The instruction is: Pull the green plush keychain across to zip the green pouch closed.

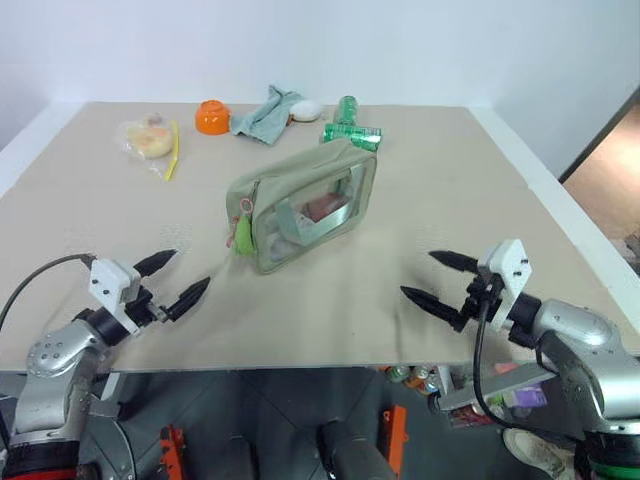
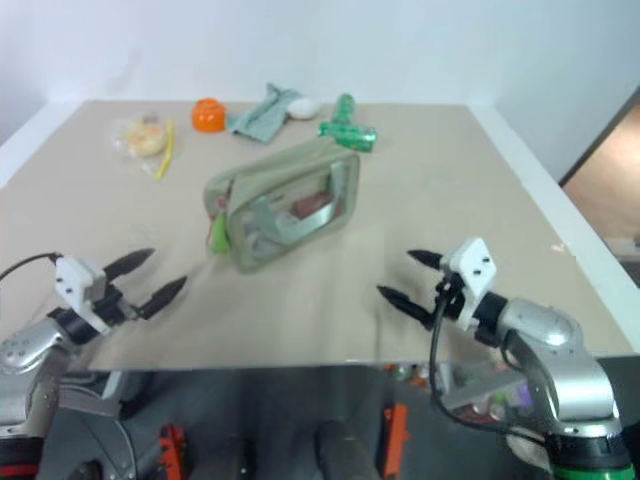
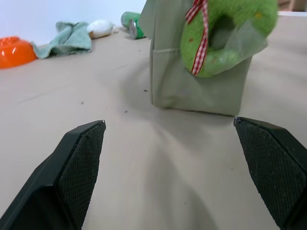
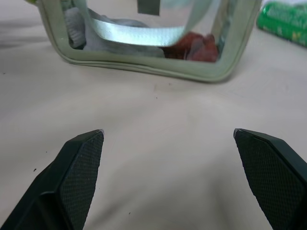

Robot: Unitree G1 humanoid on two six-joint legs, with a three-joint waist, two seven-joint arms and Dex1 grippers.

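The sage-green pouch (image 1: 305, 205) stands in the middle of the table, its clear front panel facing me, a strap across it and red and white items inside. The lime-green plush keychain (image 1: 241, 232) hangs off the pouch's left end; the left wrist view shows the keychain (image 3: 225, 33) close up with a red-checked ribbon. My left gripper (image 1: 172, 277) hovers open near the table's front left, short of the keychain, holding nothing. My right gripper (image 1: 438, 280) is open at the front right, aimed at the pouch's (image 4: 144, 45) clear panel, apart from it.
Along the back of the table lie an orange bowl (image 1: 212, 117), a teal cloth rag (image 1: 265, 115), a white object (image 1: 306, 109), green drink cans (image 1: 350, 125) and a clear bag with a yellow item (image 1: 148, 139). The table's front edge (image 1: 300, 366) runs just under both grippers.
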